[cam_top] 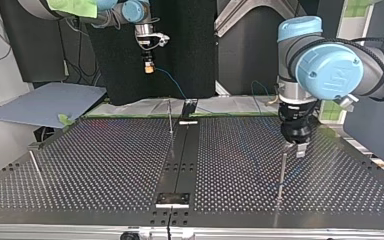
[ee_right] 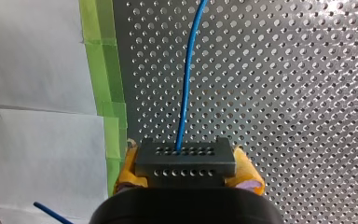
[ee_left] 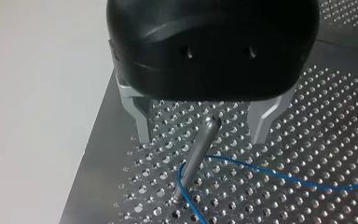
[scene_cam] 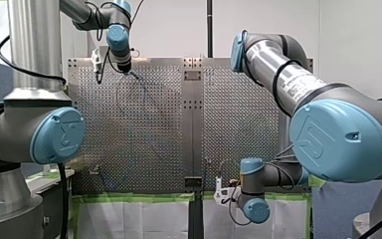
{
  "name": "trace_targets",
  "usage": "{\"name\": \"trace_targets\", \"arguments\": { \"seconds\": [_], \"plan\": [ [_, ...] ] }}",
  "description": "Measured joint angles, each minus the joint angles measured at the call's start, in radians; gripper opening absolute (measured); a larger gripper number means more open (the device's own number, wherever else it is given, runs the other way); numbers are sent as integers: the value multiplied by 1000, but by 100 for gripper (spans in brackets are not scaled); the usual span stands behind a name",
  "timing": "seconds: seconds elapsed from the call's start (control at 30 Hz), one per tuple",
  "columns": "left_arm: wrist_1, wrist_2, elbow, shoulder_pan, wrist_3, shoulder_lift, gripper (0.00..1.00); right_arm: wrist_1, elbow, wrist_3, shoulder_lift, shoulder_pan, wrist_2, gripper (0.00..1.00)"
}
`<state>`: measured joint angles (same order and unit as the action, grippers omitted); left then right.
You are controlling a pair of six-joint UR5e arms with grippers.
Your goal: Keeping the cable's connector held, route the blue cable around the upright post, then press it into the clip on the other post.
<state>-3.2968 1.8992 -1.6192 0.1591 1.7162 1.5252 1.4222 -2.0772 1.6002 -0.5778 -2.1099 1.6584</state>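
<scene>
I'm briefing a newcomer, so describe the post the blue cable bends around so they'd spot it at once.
On the perforated table, find my left gripper, black with metal fingers, open. The metal post stands under it. Unlike the other posts, it has a gripper above it and the blue cable bent round its foot.

The thin cable was blue, the plastic connector block dark grey with rows of holes, the soft pads yellow. The perforated metal table was silver, its tape strip green.
</scene>
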Motion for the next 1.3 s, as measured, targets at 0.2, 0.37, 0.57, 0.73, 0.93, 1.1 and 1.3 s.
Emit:
{"name": "trace_targets", "arguments": {
  "seconds": [0.2, 0.37, 0.57, 0.73, 0.93, 1.1, 1.3],
  "plan": [
    [0, 3, 0, -2, -1, 0, 98, 0, 0, 0, 0, 0, 0, 0],
    [11, -1, 0, 6, -24, 0, 98, -1, 0, 0, 0, 0, 0, 0],
    [45, -29, 0, 16, -82, 0, 98, -3, 0, 3, 0, 3, 0, 0],
    [72, -80, 0, 25, -138, 0, 98, -7, 1, 4, 0, 3, 0, 0],
    [111, -140, 0, 36, -205, 12, 98, -10, 1, 8, 0, 4, 0, 0],
    [125, -155, 12, 48, -248, 56, 98, -11, 6, 15, 0, 4, -2, 0],
    [167, -127, 20, 66, -268, 82, 98, -19, 8, 15, 0, 2, -7, 0]
  ]
}}
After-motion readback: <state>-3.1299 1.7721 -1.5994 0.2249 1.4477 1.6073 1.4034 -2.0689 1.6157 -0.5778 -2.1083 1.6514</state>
